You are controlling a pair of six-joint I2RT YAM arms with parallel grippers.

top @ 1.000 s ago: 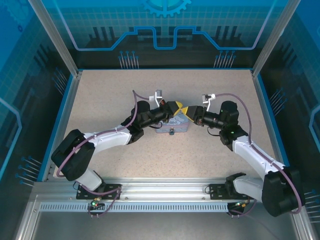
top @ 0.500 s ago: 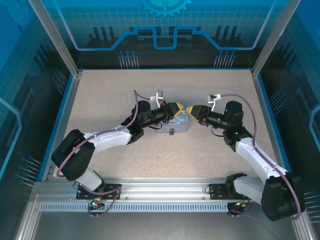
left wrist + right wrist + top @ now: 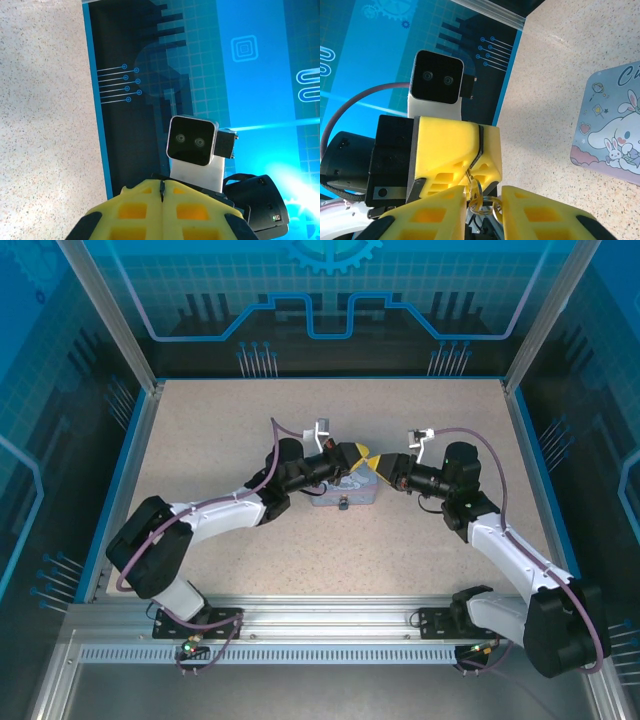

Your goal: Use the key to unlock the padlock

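The key (image 3: 471, 176), as best I can judge, is the thin brassy sliver poking out of the seam of the left gripper (image 3: 356, 453), low in the middle of the right wrist view, with a wire ring (image 3: 481, 201) dangling from it. That gripper is clamped fully shut on it, as before. What has changed is the right gripper (image 3: 484, 212). Half a second ago it had drawn back toward the right of the overhead view. Now it is tip to tip with the left again, its jaws narrowed but still apart around the ring, and I cannot tell whether they pinch it. The padlock (image 3: 342, 504), a dark speck, sits at the near edge of the tin (image 3: 352, 492), just below. This looks like a handover or regrip, so the unlocking has not started.
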